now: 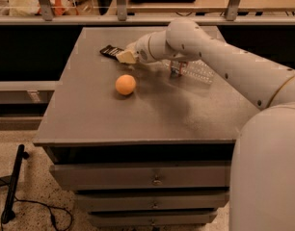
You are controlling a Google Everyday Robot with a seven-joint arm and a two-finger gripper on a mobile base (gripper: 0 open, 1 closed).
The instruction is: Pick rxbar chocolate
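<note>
Rxbar choc (pixel 110 51) just by jaws

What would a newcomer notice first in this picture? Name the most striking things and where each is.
The big white robot arm reaches from the right across the grey table, its gripper at the small black bar toward the far left. The orange ball sits just in front of the gripper, and a clear bottle lies by the arm.
</note>
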